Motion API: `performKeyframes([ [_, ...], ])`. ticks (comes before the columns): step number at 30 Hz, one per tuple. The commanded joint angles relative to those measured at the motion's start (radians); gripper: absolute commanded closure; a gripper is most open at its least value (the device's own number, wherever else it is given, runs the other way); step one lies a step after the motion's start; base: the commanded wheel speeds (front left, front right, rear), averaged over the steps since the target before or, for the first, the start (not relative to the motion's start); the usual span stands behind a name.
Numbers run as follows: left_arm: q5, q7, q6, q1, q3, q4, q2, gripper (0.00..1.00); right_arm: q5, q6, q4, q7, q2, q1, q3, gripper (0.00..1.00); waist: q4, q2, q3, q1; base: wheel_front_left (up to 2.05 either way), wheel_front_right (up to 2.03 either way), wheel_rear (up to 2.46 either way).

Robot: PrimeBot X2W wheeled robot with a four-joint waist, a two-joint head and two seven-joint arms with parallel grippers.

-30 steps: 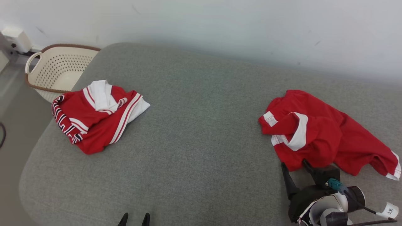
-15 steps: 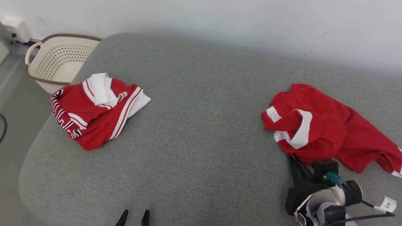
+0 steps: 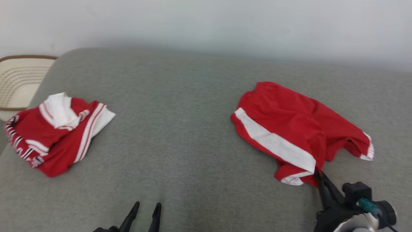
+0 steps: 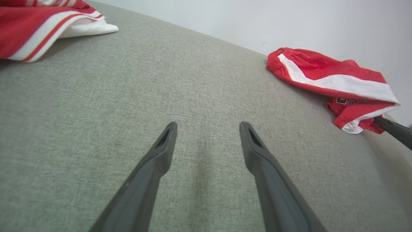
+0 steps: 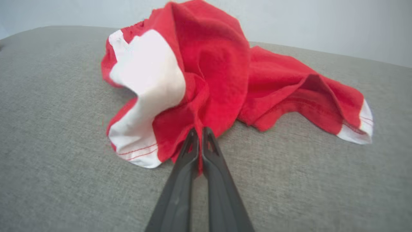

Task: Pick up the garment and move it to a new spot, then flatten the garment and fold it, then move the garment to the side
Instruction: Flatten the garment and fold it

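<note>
The grey upholstered surface (image 3: 193, 135) spans the head view, with a pale wall (image 3: 206, 22) behind it. On its right half lies the garment (image 3: 289, 125), red shorts with a white side stripe, bunched and creased rather than spread. Most of the cloth rests on the surface, and one leg trails off to the right. At the far left edge of the surface, well apart from the shorts, sits a folded red-and-white top (image 3: 54, 135); I judge it to be no part of the current cycle. Beyond it, off the surface, the rim of a perforated cream basket (image 3: 19, 80) is visible. The right gripper (image 5: 199, 130) is at the near hem of the garment, its two dark fingers drawn together with a pinch of red cloth clamped between the tips. The left gripper (image 4: 207, 125) hovers over bare upholstery near the front edge, fingers apart and empty, away from both pieces of clothing. Task status, as I assess it: the grasp is made, so the first step — pick up and move to a new spot — is in hand but not complete. Flattening, folding and moving the garment aside are not yet done. The left gripper will likely be needed for the flattening.
</note>
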Motion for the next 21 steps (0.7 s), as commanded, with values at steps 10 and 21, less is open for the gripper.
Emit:
performKeyframes([
  [10, 0.012, -0.003, -0.011, -0.035, -0.021, 0.011, 0.000, 0.00, 0.019, 0.000, -0.055, 0.000, -0.083, 0.072, -0.070, 1.00, -0.141, 0.0000, 0.013, -0.0001, 0.00, 0.00, 0.00],
  [21, 0.045, -0.003, -0.010, -0.055, -0.003, 0.021, 0.000, 0.00, 0.014, 0.000, -0.129, 0.000, -0.043, 0.091, -0.228, 0.00, -0.224, 0.0000, 0.006, -0.0001, 0.00, 0.00, 0.00],
])
